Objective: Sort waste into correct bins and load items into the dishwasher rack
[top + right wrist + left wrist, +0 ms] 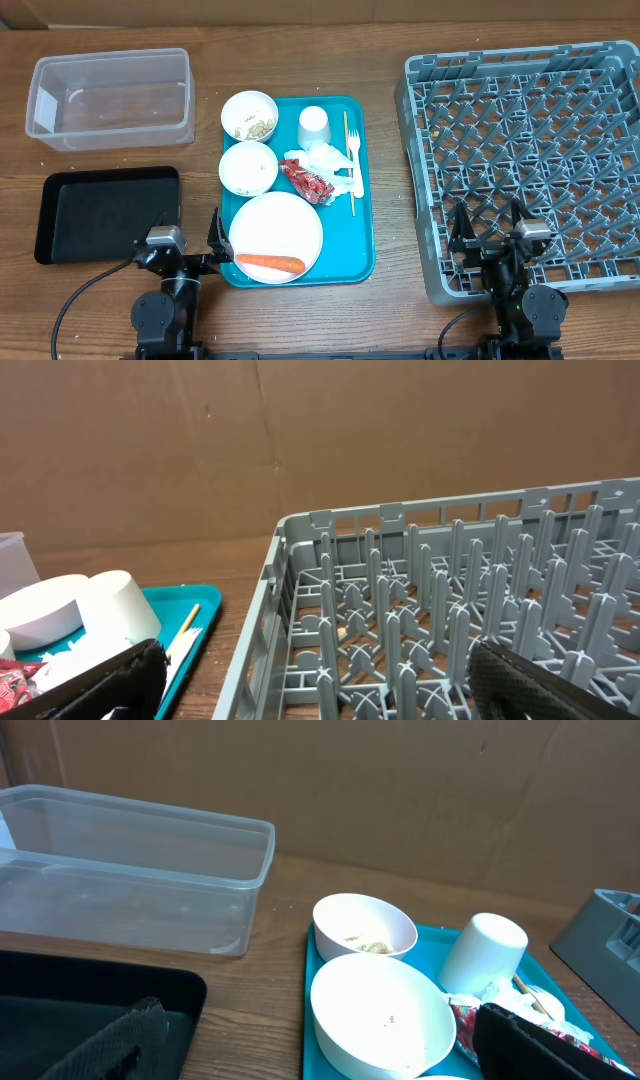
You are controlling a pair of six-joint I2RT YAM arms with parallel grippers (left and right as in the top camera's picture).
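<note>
A teal tray (365, 200) holds a bowl with food scraps (249, 116), an emptier bowl (248, 168), a white plate (290, 220) with a carrot (270, 264), a white cup (313, 127), a red wrapper (307, 180), crumpled white paper (325, 155), a plastic fork (354, 160) and a wooden stick (347, 130). The grey dishwasher rack (530, 160) stands at the right. My left gripper (187, 232) is open and empty just left of the tray's near corner. My right gripper (487, 228) is open and empty over the rack's near left edge. The left wrist view shows both bowls (385, 1010) and the cup (483, 952).
A clear plastic bin (110, 98) stands at the back left and a black tray (105, 212) lies in front of it, beside my left gripper. A cardboard wall runs behind the table. Bare wood separates the tray from the rack.
</note>
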